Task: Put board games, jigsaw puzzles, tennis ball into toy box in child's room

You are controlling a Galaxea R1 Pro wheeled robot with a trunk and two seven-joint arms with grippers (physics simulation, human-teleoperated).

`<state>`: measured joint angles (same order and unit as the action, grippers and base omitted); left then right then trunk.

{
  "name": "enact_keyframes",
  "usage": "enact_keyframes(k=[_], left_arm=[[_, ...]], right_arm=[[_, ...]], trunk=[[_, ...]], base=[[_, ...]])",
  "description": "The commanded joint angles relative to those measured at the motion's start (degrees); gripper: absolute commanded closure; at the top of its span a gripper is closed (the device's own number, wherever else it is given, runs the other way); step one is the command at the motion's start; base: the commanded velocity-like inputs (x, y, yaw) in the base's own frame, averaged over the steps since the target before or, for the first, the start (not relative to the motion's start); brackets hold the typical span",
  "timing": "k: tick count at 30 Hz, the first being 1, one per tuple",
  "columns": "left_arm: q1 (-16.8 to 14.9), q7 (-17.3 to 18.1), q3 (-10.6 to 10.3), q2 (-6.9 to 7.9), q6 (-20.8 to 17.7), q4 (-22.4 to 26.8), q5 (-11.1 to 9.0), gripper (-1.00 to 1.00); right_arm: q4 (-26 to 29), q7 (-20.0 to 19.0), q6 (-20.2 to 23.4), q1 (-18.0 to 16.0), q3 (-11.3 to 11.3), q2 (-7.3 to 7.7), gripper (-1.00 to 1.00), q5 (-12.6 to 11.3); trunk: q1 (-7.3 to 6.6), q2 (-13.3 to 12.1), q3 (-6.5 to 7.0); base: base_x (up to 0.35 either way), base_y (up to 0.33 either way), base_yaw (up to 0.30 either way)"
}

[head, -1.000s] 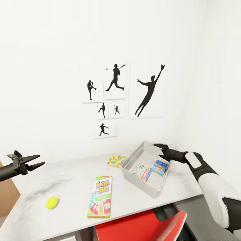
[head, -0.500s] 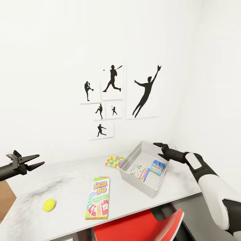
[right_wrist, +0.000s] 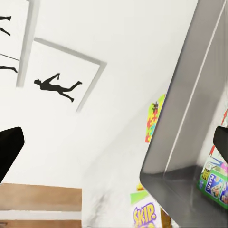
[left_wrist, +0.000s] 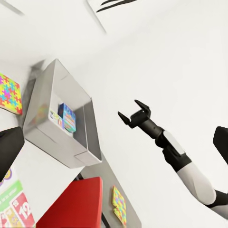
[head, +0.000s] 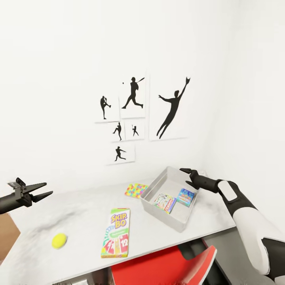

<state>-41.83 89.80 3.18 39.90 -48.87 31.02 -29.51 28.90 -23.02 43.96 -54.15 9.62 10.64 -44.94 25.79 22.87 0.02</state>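
Observation:
The grey toy box (head: 183,224) stands on the table (head: 83,217) at the right, with two board games (head: 165,202) (head: 186,196) lying flat inside. The SKIP BO board game (head: 116,232) rests on the table near its front edge. A jigsaw puzzle (head: 135,190) lies just behind the box's left corner. At the front left sits the tennis ball (head: 59,240). My right gripper (head: 189,176) hovers open and empty over the box's far right rim. My left gripper (head: 39,190) hangs open and empty above the table's left end. Another puzzle-patterned panel (left_wrist: 118,204) lies lower down, past the box.
A red chair (head: 162,265) is tucked under the table's front edge below the toy box. Black baseball-player prints (head: 134,114) hang on the white wall behind. A side wall closes the right end. Brown wood (head: 8,237) shows at the far left.
The camera has turned slightly, so the whole picture sits a little further left. Both grippers and the toys keep their places relative to the table.

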Motion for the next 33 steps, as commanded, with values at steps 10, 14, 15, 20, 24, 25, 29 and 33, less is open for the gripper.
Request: enact_keyframes(k=[10, 14, 15, 20, 24, 25, 29, 33], left_arm=[[0.0, 0.2, -0.1, 0.00, -0.6, 0.0, 0.0, -1.00], [0.0, 0.2, -0.1, -0.02, -0.6, 0.1, -0.1, -1.00], [0.0, 0.2, -0.1, -0.01, -0.6, 0.1, -0.1, -1.00], [0.0, 0.2, -0.1, 0.00, -0.6, 0.2, -0.1, -1.00], [0.0, 0.2, -0.1, 0.00, -0.6, 0.2, -0.1, -1.00], [0.0, 0.2, -0.1, 0.00, -0.5, 0.2, -0.1, -1.00], [0.0, 0.2, -0.1, -0.04, -0.5, 0.3, -0.1, -1.00], [0.0, 0.2, -0.1, 0.01, -0.4, 0.3, -0.1, -1.00]], right_arm=[[22.1, 0.0, 3.7, 11.8, -0.1, -0.24, -1.00, -0.1], [25.8, -0.1, 4.9, 14.6, 0.0, -0.25, -1.00, -1.1], [26.4, -0.1, 5.1, 15.2, 0.0, -0.22, -1.00, -1.8], [27.5, -0.5, 5.2, 17.1, 0.1, -0.14, -1.00, -3.3], [30.5, -3.5, 5.1, 19.2, 0.1, -0.07, -1.00, -3.5], [31.9, -4.7, 5.1, 19.9, 0.1, -0.05, -1.00, -3.4], [34.4, -6.8, 4.9, 21.4, 0.2, 0.13, -1.00, -3.4], [34.8, -7.3, 4.7, 21.9, 0.1, -0.09, -1.00, -3.0]], trunk=[[-0.01, 0.0, -0.03], [-0.01, 0.0, -0.03], [-0.01, 0.0, -0.03], [-0.01, 0.0, -0.03], [-0.01, 0.0, -0.03], [-0.01, 0.0, -0.03], [-0.01, 0.0, -0.03], [-0.01, 0.0, -0.03]], base=[[-0.082, 0.001, 0.000], [-0.182, 0.062, 0.000], [-0.176, 0.059, 0.000], [-0.077, 0.026, -0.001], [-0.016, 0.005, -0.112], [-0.030, 0.002, -0.208], [-0.160, 0.017, -0.242], [-0.175, 0.022, -0.255]])
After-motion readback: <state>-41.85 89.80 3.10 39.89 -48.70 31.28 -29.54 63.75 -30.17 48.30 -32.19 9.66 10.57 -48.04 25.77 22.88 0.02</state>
